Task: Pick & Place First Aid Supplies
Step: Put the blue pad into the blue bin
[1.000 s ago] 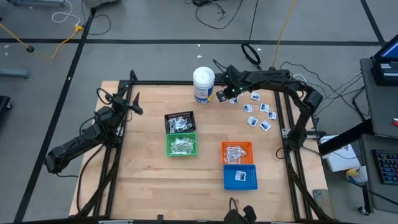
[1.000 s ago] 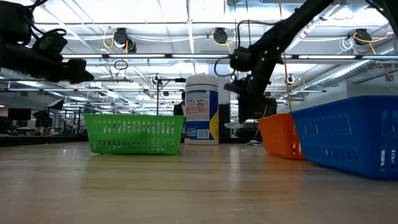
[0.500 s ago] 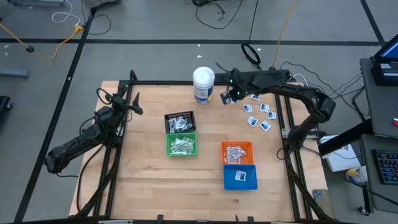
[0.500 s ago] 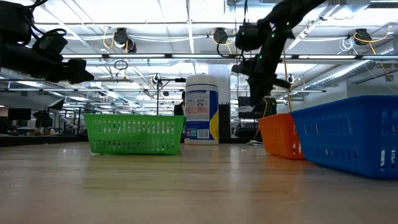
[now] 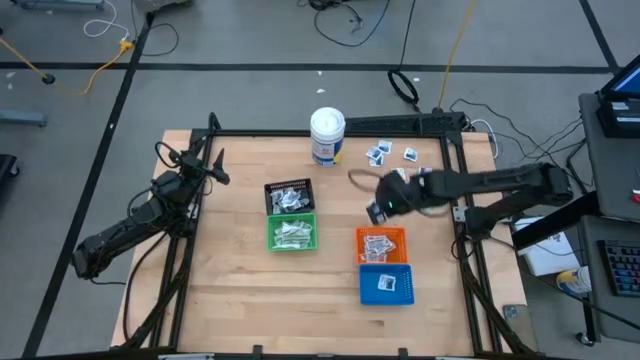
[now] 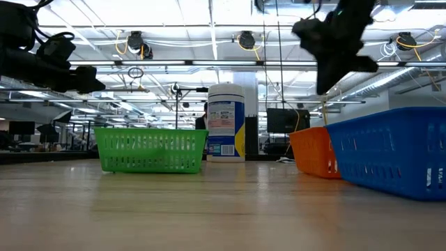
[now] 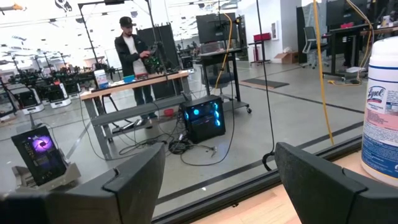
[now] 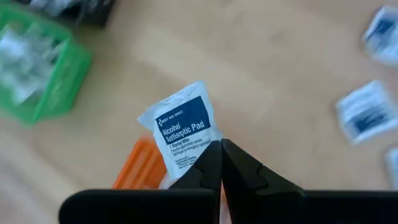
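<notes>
The right end effector (image 8: 221, 163) is pinched shut on one corner of a flat, white, blue-printed antiseptic pad packet (image 8: 184, 132), held in the air just beyond the orange basket (image 5: 381, 245) on the wooden surface (image 5: 230, 280). Because the thin crinkly wrapper hangs loosely, it should be centred over a basket before release. The left end effector (image 7: 221, 180) waits wide open at the far left.

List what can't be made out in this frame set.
- Green basket contents: low view, its own wall hides them.
- Antiseptic pad in the shut right hand: too small to find in the high view.
- Loose packets on the table: blurred in the right wrist view, print unreadable.
- Canister: cut off by the left wrist view's edge.
</notes>
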Controlling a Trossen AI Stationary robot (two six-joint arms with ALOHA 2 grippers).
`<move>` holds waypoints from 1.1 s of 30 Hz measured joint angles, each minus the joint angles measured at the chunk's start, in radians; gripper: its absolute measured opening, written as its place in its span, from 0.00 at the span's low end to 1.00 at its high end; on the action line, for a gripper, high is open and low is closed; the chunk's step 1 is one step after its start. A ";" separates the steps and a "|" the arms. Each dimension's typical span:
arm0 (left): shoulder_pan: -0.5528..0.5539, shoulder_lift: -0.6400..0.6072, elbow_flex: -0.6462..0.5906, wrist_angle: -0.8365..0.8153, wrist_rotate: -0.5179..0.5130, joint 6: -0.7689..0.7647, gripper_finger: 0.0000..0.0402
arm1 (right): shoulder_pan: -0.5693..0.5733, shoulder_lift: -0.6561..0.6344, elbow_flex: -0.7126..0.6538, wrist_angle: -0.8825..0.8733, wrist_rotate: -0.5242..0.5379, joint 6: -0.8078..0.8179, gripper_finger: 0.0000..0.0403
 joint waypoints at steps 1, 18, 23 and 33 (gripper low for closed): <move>0.000 0.000 0.000 0.000 0.000 0.000 0.76 | 0.045 -0.005 0.000 -0.006 0.002 0.038 0.00; 0.000 0.000 0.000 0.000 0.000 0.000 0.76 | 0.630 -0.007 0.000 -0.017 0.120 0.639 0.00; 0.000 0.000 0.000 0.000 0.000 0.000 0.76 | 0.675 0.034 -0.006 -0.017 0.123 0.674 0.00; 0.000 0.000 0.000 0.000 0.000 0.000 0.76 | 0.720 0.185 -0.006 -0.002 0.073 0.638 0.00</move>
